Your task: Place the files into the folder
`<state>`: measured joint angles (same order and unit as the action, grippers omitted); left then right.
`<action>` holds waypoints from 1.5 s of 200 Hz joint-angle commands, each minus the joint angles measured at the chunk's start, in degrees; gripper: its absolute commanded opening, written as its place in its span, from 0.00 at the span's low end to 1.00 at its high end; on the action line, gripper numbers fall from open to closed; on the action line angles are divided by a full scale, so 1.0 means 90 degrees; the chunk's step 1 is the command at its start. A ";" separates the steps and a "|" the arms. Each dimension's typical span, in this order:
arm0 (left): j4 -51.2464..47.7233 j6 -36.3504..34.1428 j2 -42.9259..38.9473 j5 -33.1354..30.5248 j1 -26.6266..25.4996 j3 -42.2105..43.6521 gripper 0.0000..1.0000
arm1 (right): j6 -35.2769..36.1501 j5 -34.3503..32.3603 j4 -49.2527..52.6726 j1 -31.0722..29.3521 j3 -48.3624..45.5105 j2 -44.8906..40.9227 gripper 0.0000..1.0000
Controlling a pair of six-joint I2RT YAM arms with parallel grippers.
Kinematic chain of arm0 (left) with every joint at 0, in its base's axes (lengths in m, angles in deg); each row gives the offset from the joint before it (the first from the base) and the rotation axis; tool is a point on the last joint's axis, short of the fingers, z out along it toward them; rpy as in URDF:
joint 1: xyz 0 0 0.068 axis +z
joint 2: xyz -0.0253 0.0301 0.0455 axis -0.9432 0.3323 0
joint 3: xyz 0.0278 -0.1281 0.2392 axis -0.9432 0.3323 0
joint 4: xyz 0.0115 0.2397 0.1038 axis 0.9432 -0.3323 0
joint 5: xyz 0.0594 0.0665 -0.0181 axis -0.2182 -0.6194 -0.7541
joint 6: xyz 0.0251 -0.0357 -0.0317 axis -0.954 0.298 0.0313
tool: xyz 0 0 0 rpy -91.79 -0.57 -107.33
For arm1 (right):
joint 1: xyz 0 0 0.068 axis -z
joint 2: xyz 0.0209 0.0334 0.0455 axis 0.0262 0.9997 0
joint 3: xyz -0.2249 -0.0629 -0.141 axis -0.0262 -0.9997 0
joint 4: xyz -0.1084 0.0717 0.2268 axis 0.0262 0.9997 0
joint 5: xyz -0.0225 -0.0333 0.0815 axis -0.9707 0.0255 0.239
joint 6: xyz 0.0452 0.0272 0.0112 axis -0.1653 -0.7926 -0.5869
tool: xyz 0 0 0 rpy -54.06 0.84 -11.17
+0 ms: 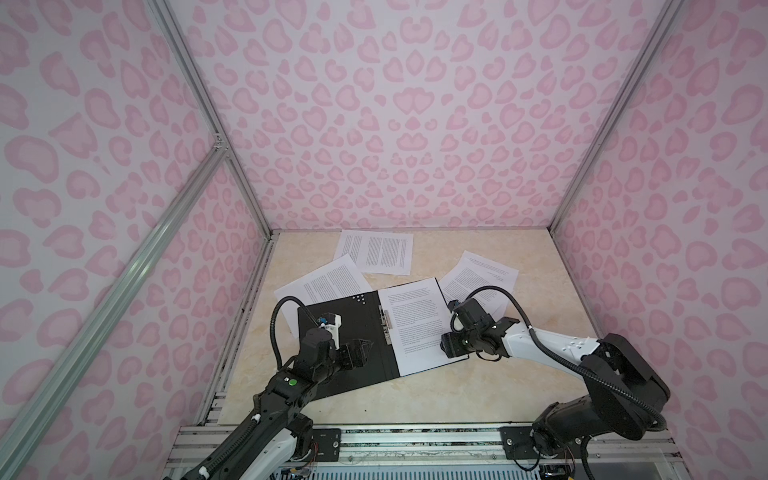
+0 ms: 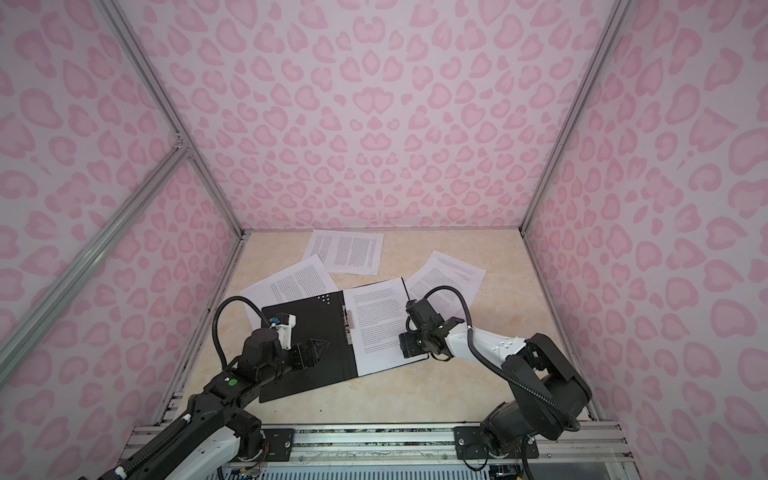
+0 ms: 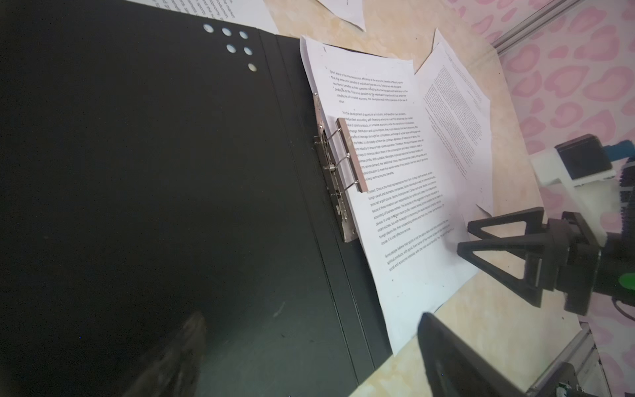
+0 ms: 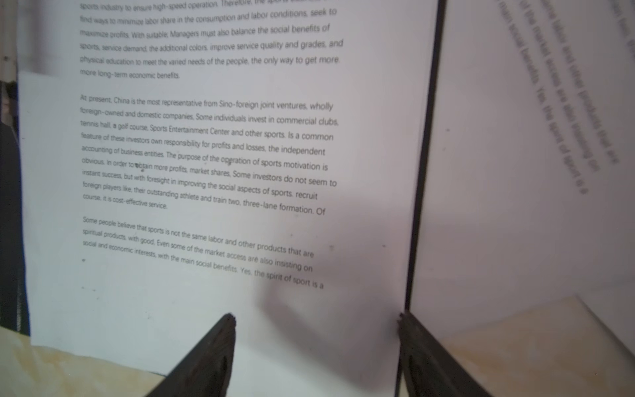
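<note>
One sheet (image 1: 419, 328) lay in the open folder (image 1: 345, 332) next to its clip (image 3: 347, 154), other files (image 1: 376, 251) loose on the surface (image 1: 457, 395) just beyond the folder, and with left fingers (image 3: 443, 350) and right fingers (image 4: 213, 354) both spread empty, a clumsy nudge could've slid that sheet right out.

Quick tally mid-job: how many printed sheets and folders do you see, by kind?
Open black folder: 1
Printed sheets inside it: 1
Printed sheets loose on the table: 3 visible, far, left, right; overlaps may hide more
Total: 5
</note>
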<state>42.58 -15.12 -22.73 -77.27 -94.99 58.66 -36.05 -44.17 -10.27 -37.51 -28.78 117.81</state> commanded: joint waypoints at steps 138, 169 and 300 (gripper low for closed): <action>0.0551 -0.0067 0.0764 0.0334 -0.0062 -0.0125 0.98 | -0.0437 0.0396 -0.0603 0.0840 -0.0601 -0.0600 0.78; 0.0557 -0.0049 0.1065 0.0273 -0.0072 -0.0198 0.99 | -0.0498 0.0765 -0.0824 0.0869 -0.0660 -0.0368 0.77; 0.0196 -0.0036 0.0655 -0.0448 -0.0072 -0.0214 0.99 | -0.1026 0.1832 -0.1695 0.0086 -0.0835 -0.0375 0.76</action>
<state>44.35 -15.18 -16.28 -80.22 -95.63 57.41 -44.10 -31.51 -22.86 -36.05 -35.92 114.33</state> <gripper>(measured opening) 0.991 0.760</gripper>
